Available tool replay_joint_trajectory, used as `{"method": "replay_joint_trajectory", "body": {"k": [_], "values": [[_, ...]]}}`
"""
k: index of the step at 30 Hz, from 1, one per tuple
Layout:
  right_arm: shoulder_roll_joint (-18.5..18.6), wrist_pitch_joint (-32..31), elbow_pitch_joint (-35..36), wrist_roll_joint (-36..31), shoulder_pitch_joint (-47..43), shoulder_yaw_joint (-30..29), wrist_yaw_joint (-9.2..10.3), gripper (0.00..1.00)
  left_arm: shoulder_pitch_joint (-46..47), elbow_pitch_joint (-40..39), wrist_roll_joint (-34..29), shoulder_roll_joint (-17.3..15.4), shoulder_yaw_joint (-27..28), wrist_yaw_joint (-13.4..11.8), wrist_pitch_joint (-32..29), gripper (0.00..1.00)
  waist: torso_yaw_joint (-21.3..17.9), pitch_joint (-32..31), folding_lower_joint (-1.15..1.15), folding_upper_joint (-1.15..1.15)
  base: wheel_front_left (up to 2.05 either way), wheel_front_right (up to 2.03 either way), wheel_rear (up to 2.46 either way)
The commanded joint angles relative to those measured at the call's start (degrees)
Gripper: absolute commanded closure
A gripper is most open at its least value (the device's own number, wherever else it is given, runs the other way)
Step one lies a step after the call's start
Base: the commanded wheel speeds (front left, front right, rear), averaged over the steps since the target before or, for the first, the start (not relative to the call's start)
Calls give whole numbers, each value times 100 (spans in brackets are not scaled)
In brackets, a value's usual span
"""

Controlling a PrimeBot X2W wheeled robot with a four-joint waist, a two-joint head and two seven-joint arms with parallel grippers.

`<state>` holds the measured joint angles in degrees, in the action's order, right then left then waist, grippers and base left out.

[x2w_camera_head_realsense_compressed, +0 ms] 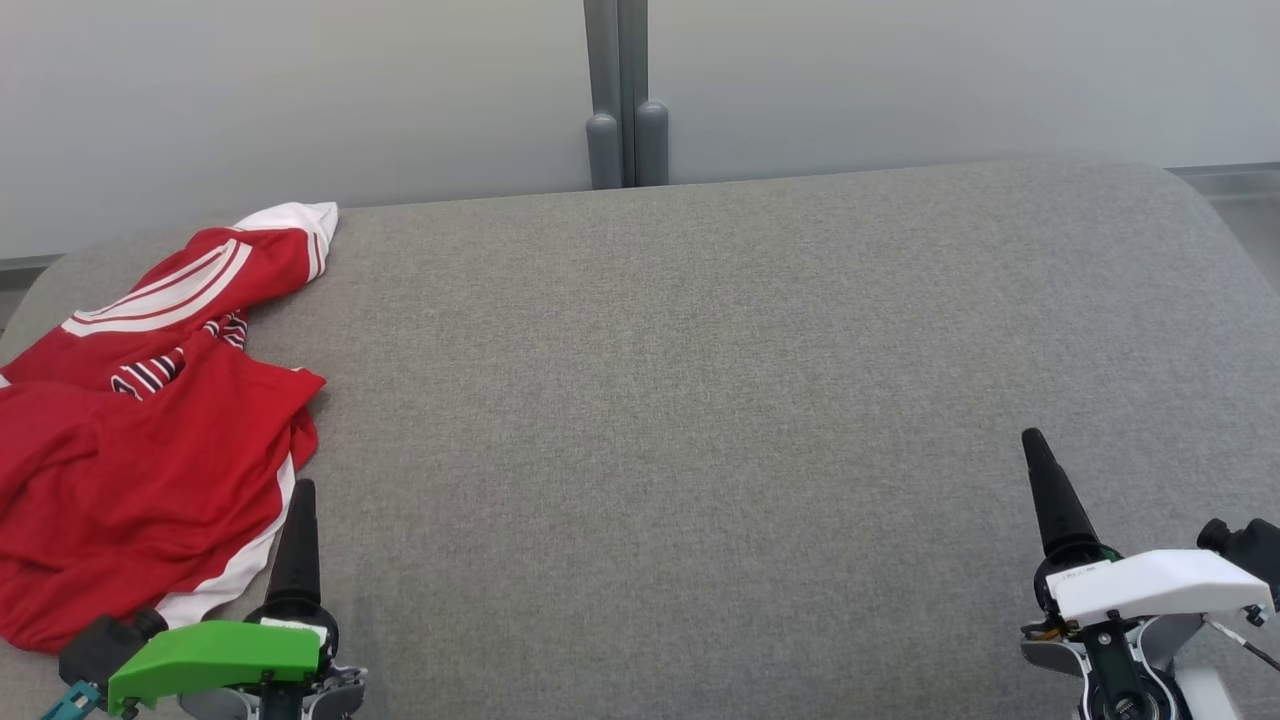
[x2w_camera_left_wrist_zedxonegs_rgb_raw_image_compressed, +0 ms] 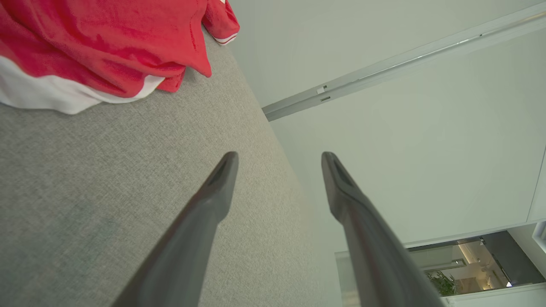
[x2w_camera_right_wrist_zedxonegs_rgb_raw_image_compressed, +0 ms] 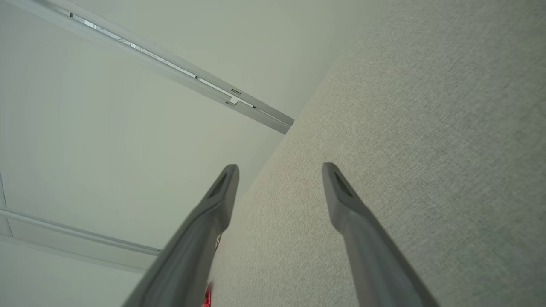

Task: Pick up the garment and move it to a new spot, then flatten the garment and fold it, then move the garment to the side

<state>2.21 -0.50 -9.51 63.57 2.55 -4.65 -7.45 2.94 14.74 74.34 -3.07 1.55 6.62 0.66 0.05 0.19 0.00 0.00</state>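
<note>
Grey surface [x2w_camera_head_realsense_compressed: 700,400], crumpled red white-trimmed garment [x2w_camera_head_realsense_compressed: 140,440]; left pincer [x2w_camera_left_wrist_zedxonegs_rgb_raw_image_compressed: 278,157], right pincer [x2w_camera_right_wrist_zedxonegs_rgb_raw_image_compressed: 279,168] both wide.

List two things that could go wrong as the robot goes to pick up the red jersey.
1. The red jersey lies crumpled in overlapping folds at the left edge of the grey fabric surface; the open left gripper beside it might pinch several layers and lift a bunch.
2. The right gripper, also open, is far across the surface, so a one-sided lift could drag the jersey off the edge.
</note>
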Motion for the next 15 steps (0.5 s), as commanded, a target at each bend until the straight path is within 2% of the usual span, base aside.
{"method": "replay_joint_trajectory", "body": {"k": [1, 6, 15], "values": [[41, 67, 156, -315, 28, 27, -2, 0, 33, -114, -286, -33, -4, -15, 67, 0, 0, 0, 0, 0, 0, 0, 0], [44, 205, 230, -1177, -26, 156, -2, 0, -18, -122, -1117, -4, 13, -83, 192, 0, 0, 5, 0, 0, 0, 0, 0], [49, 399, 275, -2181, -77, 238, -3, 0, -97, -176, -2310, -8, 4, -160, 374, 0, -3, 7, 0, 0, 0, 0, 0]]}}
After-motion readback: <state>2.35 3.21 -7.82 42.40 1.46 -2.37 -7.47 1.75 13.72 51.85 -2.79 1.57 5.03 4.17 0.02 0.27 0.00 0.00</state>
